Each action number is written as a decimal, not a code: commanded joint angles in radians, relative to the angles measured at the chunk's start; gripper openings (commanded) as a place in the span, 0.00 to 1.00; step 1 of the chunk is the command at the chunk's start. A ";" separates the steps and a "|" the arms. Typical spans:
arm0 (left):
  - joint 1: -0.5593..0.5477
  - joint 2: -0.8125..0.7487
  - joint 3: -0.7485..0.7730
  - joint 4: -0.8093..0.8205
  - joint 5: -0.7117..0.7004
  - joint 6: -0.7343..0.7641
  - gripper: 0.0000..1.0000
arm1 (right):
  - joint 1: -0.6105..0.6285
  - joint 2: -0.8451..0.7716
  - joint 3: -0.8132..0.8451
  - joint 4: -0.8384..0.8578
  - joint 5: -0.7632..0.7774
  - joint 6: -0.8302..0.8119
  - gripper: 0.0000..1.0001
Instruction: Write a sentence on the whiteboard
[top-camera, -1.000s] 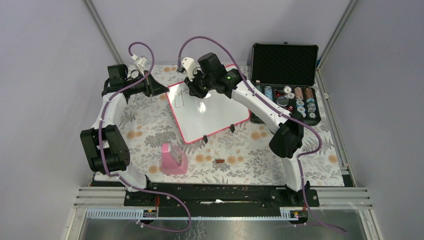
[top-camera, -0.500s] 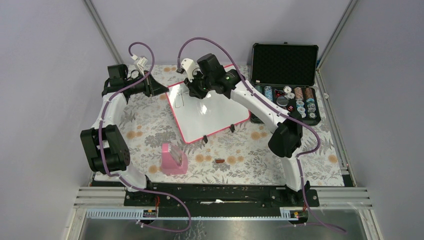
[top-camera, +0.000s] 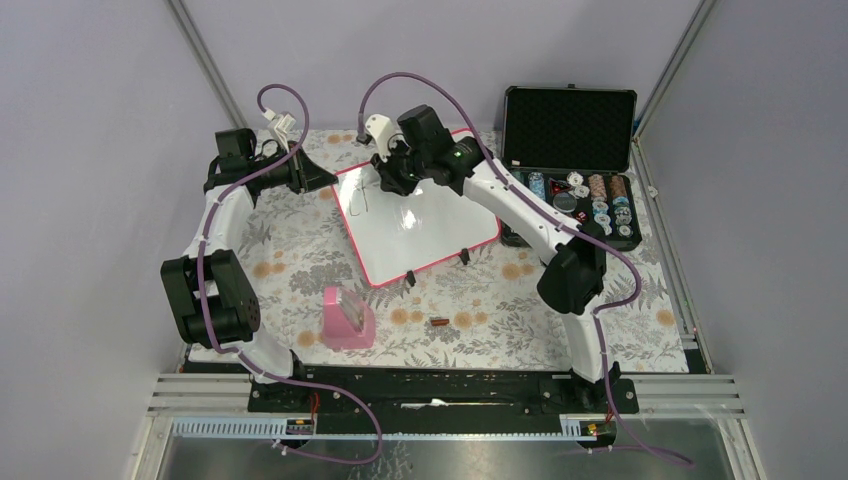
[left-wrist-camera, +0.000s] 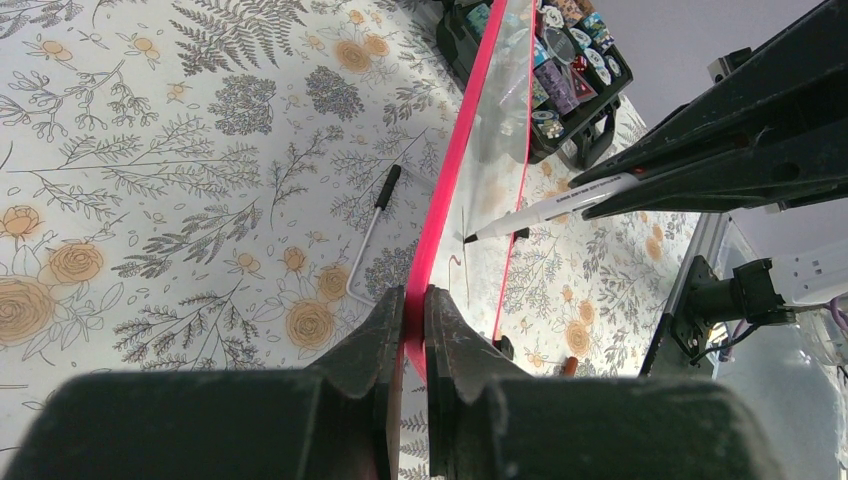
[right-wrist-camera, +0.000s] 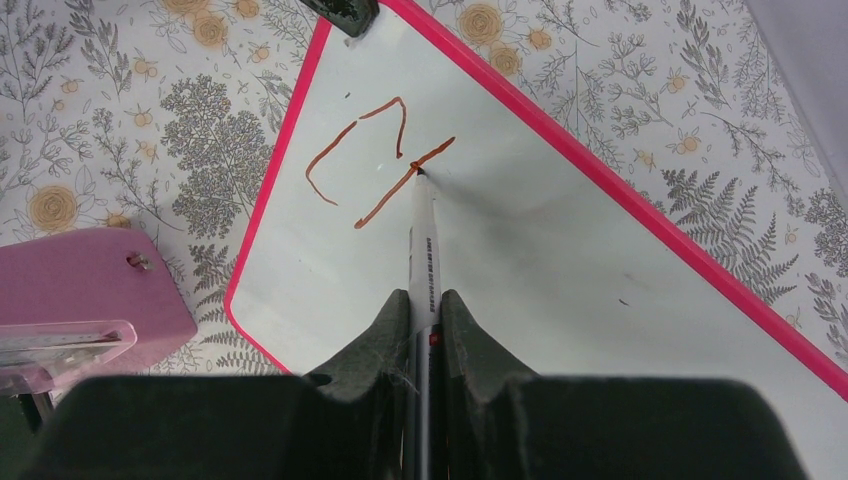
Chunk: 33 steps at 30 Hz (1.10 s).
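The whiteboard (top-camera: 415, 220) lies askew at the far middle of the counter (top-camera: 300, 250), with one corner close to the far edge. The right claw (right-wrist-camera: 425, 305) is clamped on a white marker (right-wrist-camera: 424, 240) whose tip touches a stroke. From above that claw hides the marker. The sentence (right-wrist-camera: 370, 165) is only a few red-brown strokes, too few to read, and the board is cut off at the right. The left claw (left-wrist-camera: 415, 300) pinches the board's pink frame on its left side. Since a second ago the right claw has edged slightly to the right; the board and left arm are unchanged.
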 joint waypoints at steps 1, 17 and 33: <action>-0.020 -0.028 0.014 -0.001 0.024 0.013 0.00 | -0.039 -0.035 -0.016 0.003 0.041 -0.007 0.00; -0.019 -0.033 0.009 -0.001 0.024 0.015 0.00 | -0.032 -0.077 -0.123 0.004 -0.028 -0.011 0.00; -0.019 -0.037 0.006 0.001 0.020 0.016 0.00 | -0.007 -0.135 -0.180 0.002 -0.068 -0.021 0.00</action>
